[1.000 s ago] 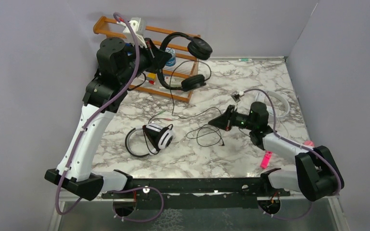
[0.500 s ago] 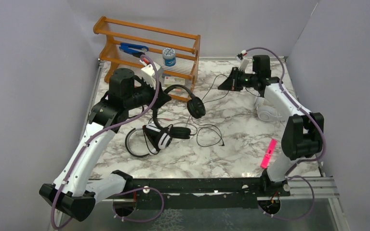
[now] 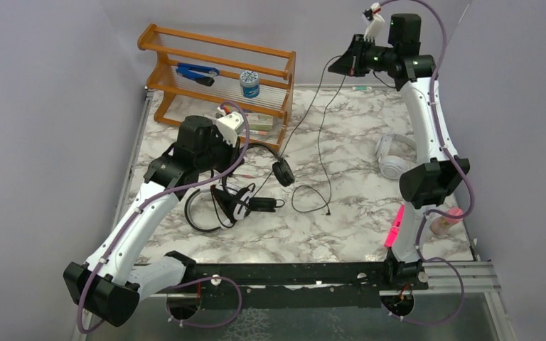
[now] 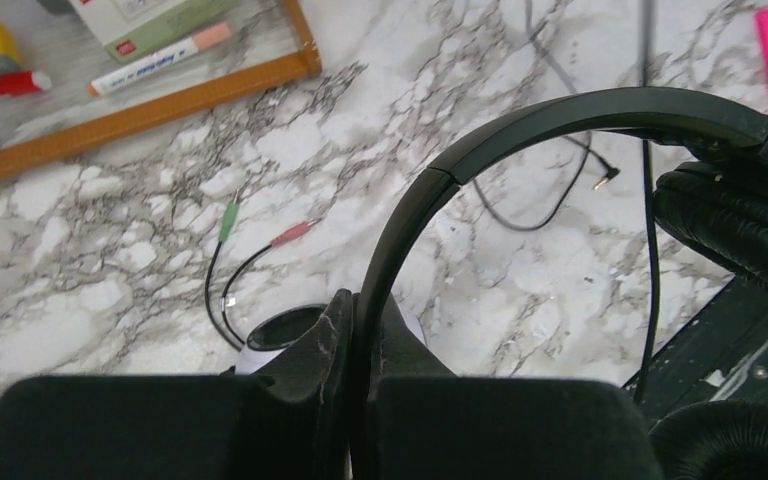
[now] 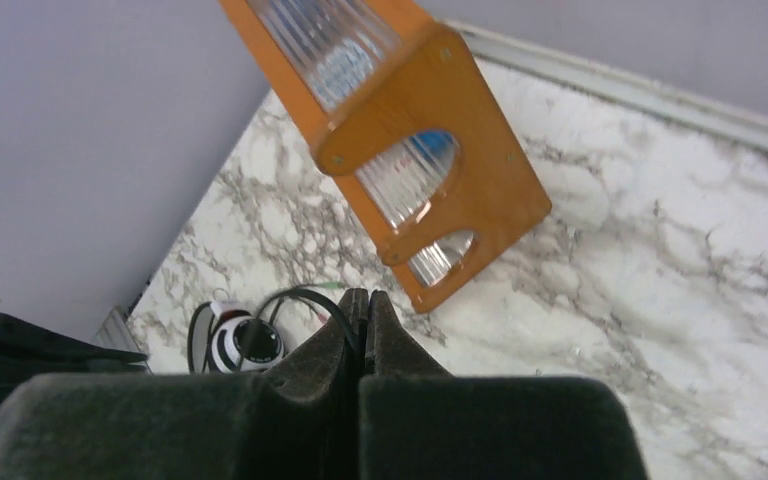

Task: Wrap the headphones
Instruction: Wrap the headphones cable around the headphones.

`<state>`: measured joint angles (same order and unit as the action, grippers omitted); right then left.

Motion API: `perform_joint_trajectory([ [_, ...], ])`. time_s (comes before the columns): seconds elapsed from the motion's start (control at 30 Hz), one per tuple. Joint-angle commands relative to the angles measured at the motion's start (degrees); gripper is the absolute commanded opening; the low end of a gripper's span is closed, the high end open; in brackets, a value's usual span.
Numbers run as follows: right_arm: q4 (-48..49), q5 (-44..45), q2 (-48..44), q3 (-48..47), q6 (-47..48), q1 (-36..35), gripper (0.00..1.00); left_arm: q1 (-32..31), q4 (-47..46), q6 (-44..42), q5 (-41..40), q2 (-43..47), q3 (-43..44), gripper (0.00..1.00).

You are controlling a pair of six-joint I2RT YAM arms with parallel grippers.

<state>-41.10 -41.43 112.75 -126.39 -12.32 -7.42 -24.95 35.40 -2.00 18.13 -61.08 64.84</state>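
Marble table (image 3: 277, 241), wooden rack (image 3: 217, 57) at the back, far below and to the side of the right gripper's (image 3: 339, 65) fingers.

Task item in play is the black headphones (image 3: 282, 172). The left gripper (image 4: 358, 322) has its fingers clamped on the headband, which arches up and away from the fingertips. One ear cup hangs just past them; the other sits low, touching or just over the white headset with black pads (image 3: 240, 202) that lies directly under the fingers. The all-white headphones (image 3: 392, 163) lie on the table well below the raised right fingers, untouched.

The right gripper is lifted high at the back, fingers pressed together. Going by the top view they pinch the black cord (image 4: 648, 200), which runs from those fingertips down towards the left fingers. The wrist view shows the cord too. A loose loop and the plug (image 3: 328, 211) lie on the table, between the two grippers and well below both.

Step judged: cord drawn out, winding not yet begun.

To do it well:
- the left fingers hold the headband rigid
- the right fingers carry the cord in tight, even turns round the band close to the left fingertips, with light tension
- clear the rack
- watch that the dragging plug does not snag the headset underneath
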Motion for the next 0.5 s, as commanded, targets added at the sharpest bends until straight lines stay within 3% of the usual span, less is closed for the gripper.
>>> perform_joint_trajectory([
  [0.0,-12.1,-2.0,5.4,-16.7,-0.6,0.0,0.00,-2.4,-1.0,-0.6,-11.4,-1.5,-1.1,0.00],
  [0.13,-6.9,-8.2,1.8,-13.4,-4.1,-1.4,0.00,-3.6,-1.9,1.6,-19.1,-5.1,-1.7,0.00],
  [0.47,-11.5,-5.9,-4.4,-17.7,-4.5,-9.5,0.00,-4.2,-2.8,11.0,-40.3,-17.6,2.6,0.00],
])
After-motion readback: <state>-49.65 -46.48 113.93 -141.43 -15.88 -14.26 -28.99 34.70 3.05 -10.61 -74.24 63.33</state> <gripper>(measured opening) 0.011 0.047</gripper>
